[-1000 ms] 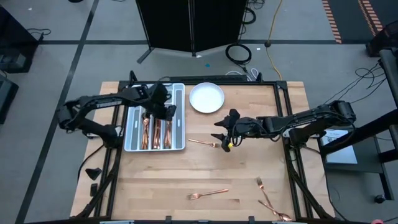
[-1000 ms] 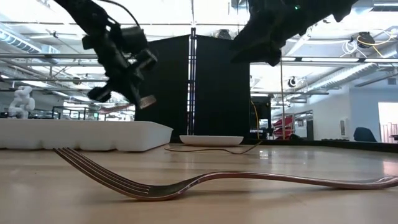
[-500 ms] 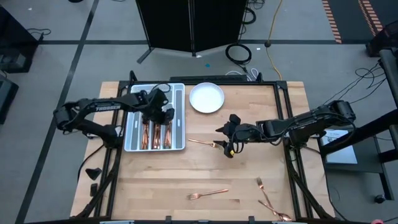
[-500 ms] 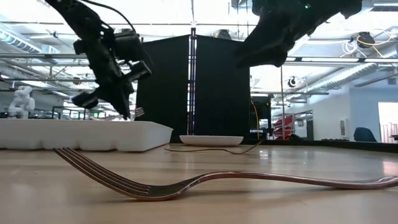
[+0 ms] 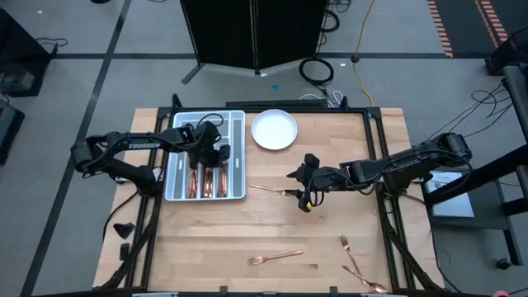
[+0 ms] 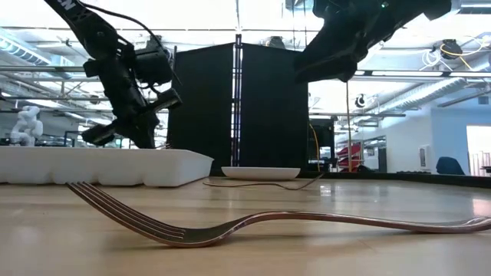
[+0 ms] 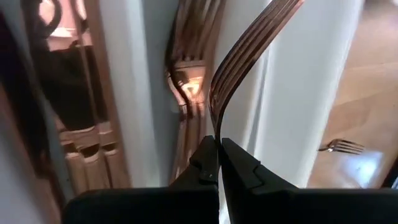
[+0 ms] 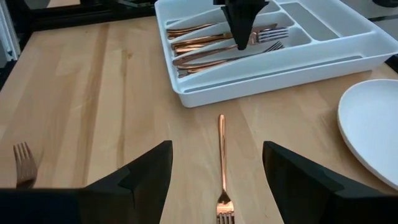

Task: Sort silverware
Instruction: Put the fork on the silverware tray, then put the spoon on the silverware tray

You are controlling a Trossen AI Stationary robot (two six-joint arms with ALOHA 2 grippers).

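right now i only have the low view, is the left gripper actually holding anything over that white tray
observer: yes, the left gripper is shut on a fork, pinched by its handle with the tines pointing away from the fingers.
operator: is it over the tray or off to the side
observer: over the tray, beside a compartment that already holds forks.
operator: and the right one, it's just a dark shape up top for me
observer: the right gripper is open, and another fork lies flat on the table well below its fingers, handle pointing toward the tray.
operator: anything left besides that
observer: at least two more forks lie near the table's front edge.
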